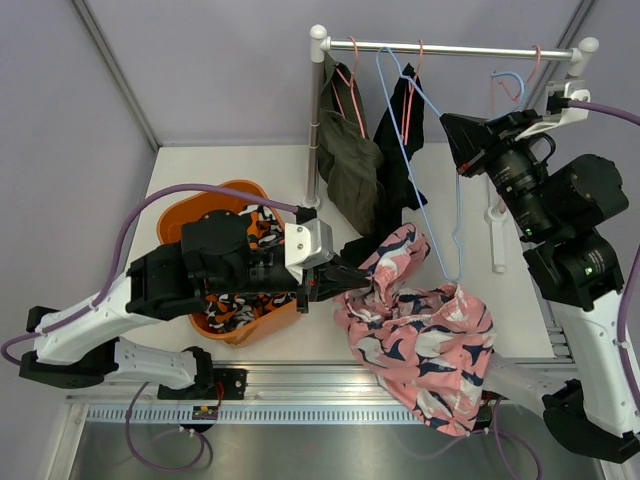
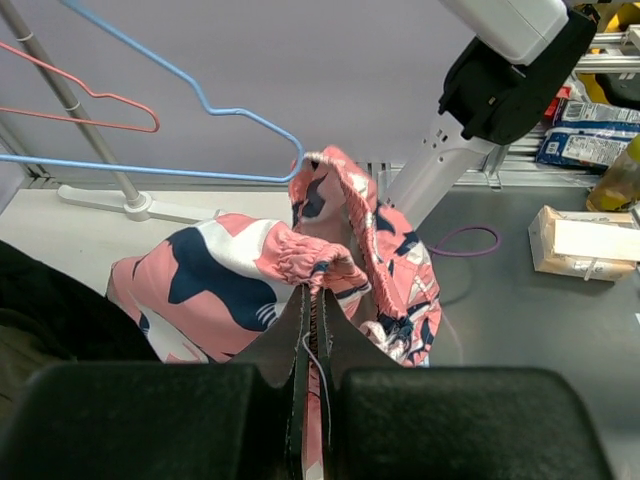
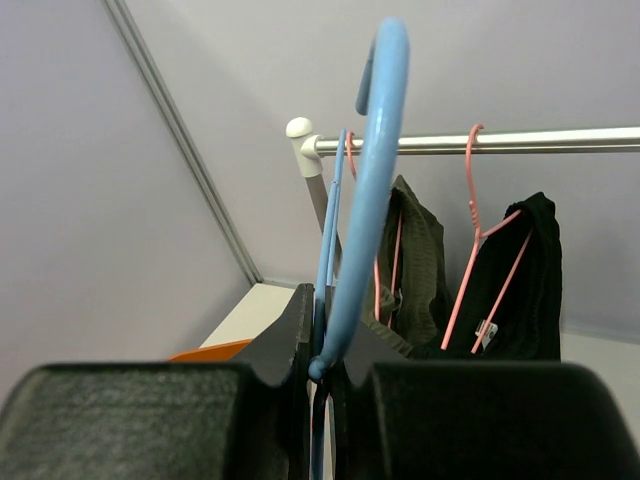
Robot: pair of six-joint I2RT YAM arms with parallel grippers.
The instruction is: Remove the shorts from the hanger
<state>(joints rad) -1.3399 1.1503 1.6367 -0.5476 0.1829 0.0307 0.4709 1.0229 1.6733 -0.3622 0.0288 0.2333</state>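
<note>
Lilac walls close in the white desk (image 1: 200, 165). At its near edge the pink shorts (image 1: 420, 330) slump just right of your left hand (image 2: 312, 300), clamped tight on their waistband. The blue hanger (image 3: 375, 150) slants from them toward the far edge, pinched in your closed right hand (image 3: 322, 320). Draw left, I'd judge, to slip them off.

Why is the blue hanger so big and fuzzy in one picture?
Right wrist view: the blue hanger sits right by the lens, out of focus; the rail behind looks sharper. Left wrist view: the pink shorts are sharp. Top view: evenly lit.
</note>
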